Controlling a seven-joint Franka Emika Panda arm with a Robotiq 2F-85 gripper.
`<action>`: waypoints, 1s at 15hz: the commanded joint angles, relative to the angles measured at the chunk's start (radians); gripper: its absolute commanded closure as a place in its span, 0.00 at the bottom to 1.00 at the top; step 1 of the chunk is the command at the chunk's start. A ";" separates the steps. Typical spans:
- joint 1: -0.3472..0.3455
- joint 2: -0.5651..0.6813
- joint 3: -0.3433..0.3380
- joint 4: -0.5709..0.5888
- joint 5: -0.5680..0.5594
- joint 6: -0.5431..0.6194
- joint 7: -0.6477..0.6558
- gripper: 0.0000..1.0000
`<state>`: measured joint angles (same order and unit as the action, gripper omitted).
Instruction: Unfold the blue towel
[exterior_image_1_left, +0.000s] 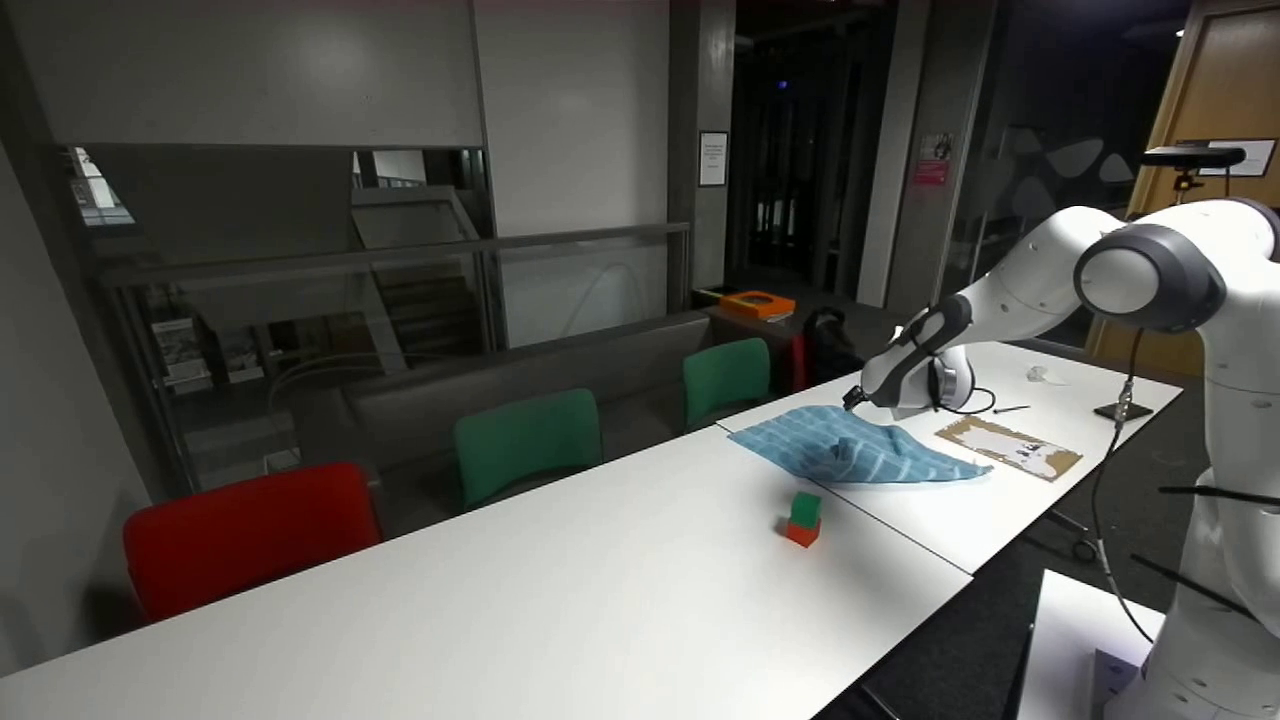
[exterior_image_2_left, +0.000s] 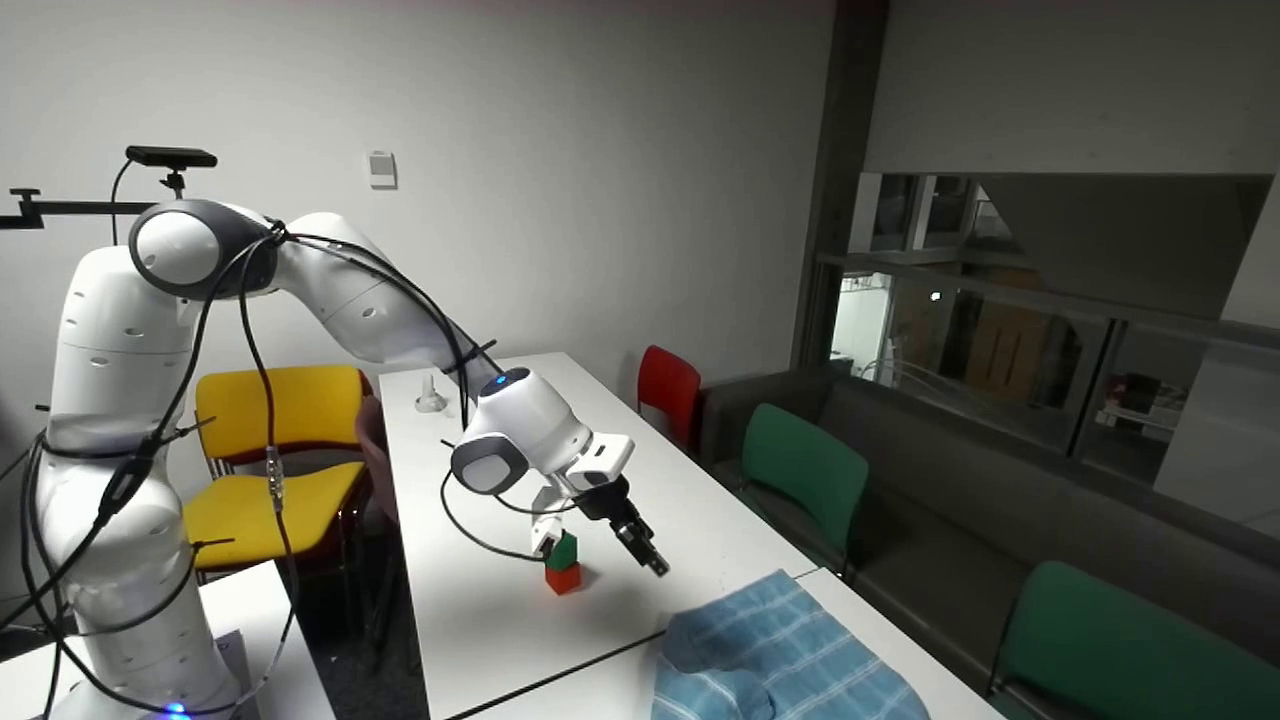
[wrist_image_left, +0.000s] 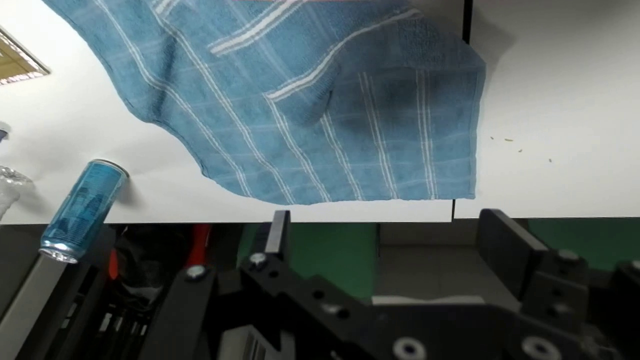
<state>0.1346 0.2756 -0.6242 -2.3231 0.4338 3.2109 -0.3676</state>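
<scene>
With the gripper spread and nothing held, the blue towel, rumpled across the table seam, could be dragged whole rather than unfolded, should several layers be pinched together.

In both exterior views, the white table is bright, the sofa dim, and the block casts a soft shadow. Glare marks the wall in an exterior view. In the wrist view, shade darkens part of the blue towel, and the gripper looks slightly blurred.
</scene>
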 joint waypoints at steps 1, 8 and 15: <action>-0.153 -0.005 0.151 0.044 -0.019 0.023 -0.037 0.00; -0.493 0.054 0.442 0.116 -0.027 -0.012 -0.165 0.00; -0.598 0.142 0.438 0.174 -0.114 -0.248 -0.301 0.00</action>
<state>-0.4530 0.3907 -0.1548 -2.1977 0.3783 3.0810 -0.6234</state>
